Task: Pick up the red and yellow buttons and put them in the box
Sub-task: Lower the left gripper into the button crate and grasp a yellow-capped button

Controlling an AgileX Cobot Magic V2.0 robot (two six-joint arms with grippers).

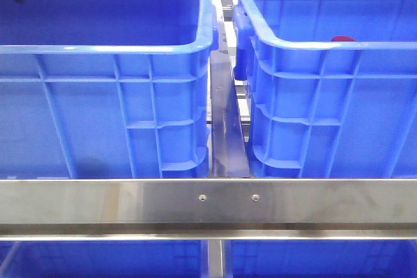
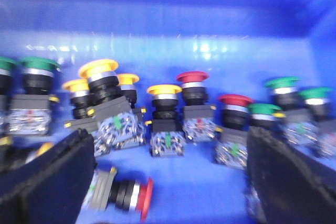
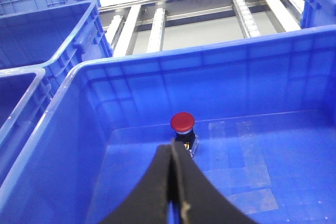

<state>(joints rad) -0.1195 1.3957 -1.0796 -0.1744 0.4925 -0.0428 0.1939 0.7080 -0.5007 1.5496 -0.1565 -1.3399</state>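
Your steel rail [image 1: 208,201] fronts both blue crates [image 1: 104,96]; left gripper [image 2: 168,182] gapes over blurred pushbuttons [image 2: 167,119], right gripper [image 3: 172,182] pinched empty.

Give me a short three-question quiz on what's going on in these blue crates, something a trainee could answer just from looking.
1. True or false: the left gripper is open above a heap of push buttons.
2. What colour is the button standing alone in the crate in the right wrist view? A green, B red, C yellow.
3. Fill in: one red button near the left gripper lies on its ____.

Key:
1. True; its fingers stand wide apart.
2. B.
3. Side; most other buttons stand upright, caps up.
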